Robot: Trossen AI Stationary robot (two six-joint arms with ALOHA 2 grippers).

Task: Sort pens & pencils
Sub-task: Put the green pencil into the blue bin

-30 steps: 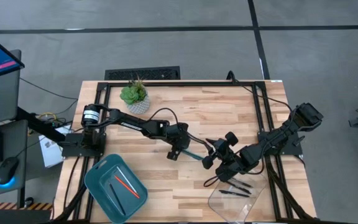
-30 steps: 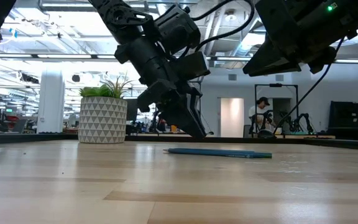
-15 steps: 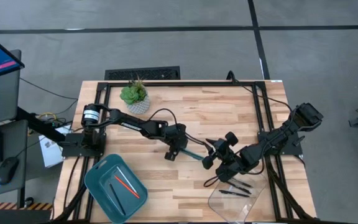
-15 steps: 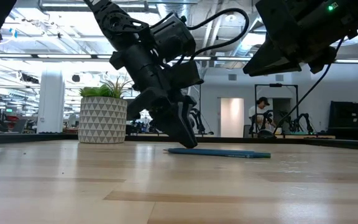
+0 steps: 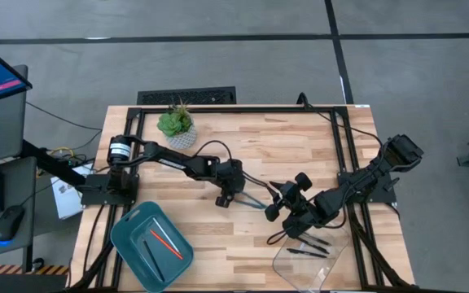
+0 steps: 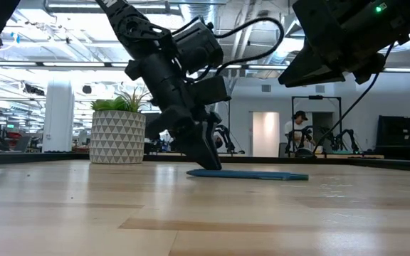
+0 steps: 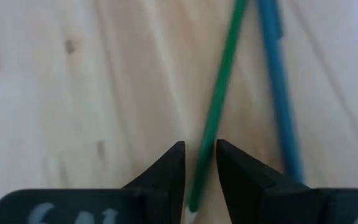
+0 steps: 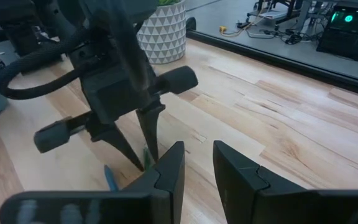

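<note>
A dark green pencil (image 7: 219, 106) and a teal-blue pen (image 7: 278, 81) lie side by side flat on the wooden table (image 5: 300, 138), near its middle. My left gripper (image 7: 199, 163) points steeply down and is open. Its two fingertips stand low on either side of the pencil near one end, with a gap on each side. In the low view the left gripper (image 6: 208, 160) stands at the left end of the blue pen (image 6: 251, 174). My right gripper (image 8: 197, 165) waits open just right of them (image 5: 279, 212), holding nothing.
A clear tray (image 5: 332, 268) at the near right holds black pens (image 5: 309, 247). A teal tray (image 5: 133, 244) at the near left holds an orange-red pencil (image 5: 168, 242). A potted plant (image 5: 176, 126) stands at the far left. A person shows in the room behind the table.
My left gripper has sunk toward the table and shifted slightly toward the table's left edge. Its fingertips have come down at the near end of the green pencil and blue pen. The pencil and pen have shifted slightly apart.
</note>
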